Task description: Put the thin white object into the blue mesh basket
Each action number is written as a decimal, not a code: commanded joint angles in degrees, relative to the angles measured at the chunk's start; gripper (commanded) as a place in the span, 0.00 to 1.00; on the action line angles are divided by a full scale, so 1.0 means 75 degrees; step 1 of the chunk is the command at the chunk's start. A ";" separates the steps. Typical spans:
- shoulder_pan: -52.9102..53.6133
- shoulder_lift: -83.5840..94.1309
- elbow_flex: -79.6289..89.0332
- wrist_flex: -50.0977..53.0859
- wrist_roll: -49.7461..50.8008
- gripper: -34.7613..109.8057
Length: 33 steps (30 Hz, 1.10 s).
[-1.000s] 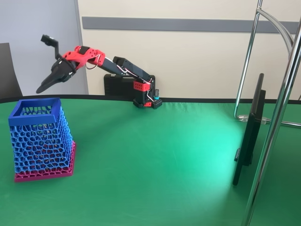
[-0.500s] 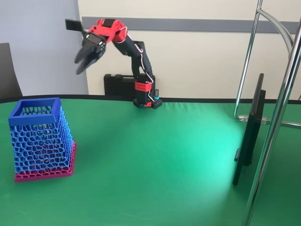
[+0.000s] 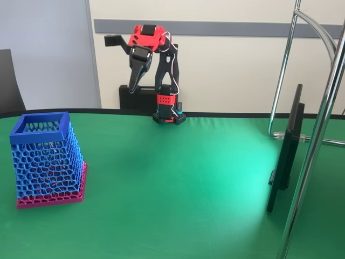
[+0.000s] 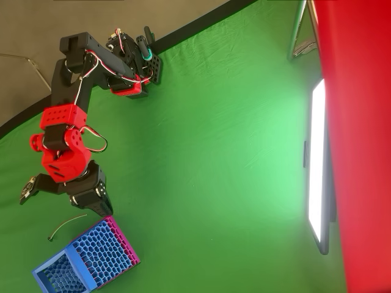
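With the gripper (image 3: pixel 133 86) pressed together and holding nothing above the bench (image 4: pixel 214 171), the thin white object (image 4: pixel 66 225) lying just beside the blue mesh basket (image 4: pixel 85 259) (outside it) could skid flat from a pinch.

strip (image 4: pixel 67 225) beside basket (image 4: pixel 85 259) | fingers (image 4: pixel 105 204) above, near

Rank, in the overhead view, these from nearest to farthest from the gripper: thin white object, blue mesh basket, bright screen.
Measured from the gripper:
1. Thin white object, on the cloth just lower left.
2. Blue mesh basket, bottom left corner.
3. Bright screen, far right.
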 commanded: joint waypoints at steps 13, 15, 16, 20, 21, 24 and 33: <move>-0.0680 0.3480 0.6270 -0.4207 0.0879 0.24; -0.0773 0.3891 0.6961 -0.4617 0.0938 0.24; -0.0809 0.4078 0.7277 -0.4828 0.0973 0.24; -0.0973 0.4711 0.8402 -0.5297 0.1043 0.24; -0.1008 0.4863 0.8695 -0.5437 0.1066 0.24; -0.1078 0.5473 0.9609 -0.5871 0.1066 0.24; -0.1090 0.7430 1.1625 -0.6504 0.1102 0.24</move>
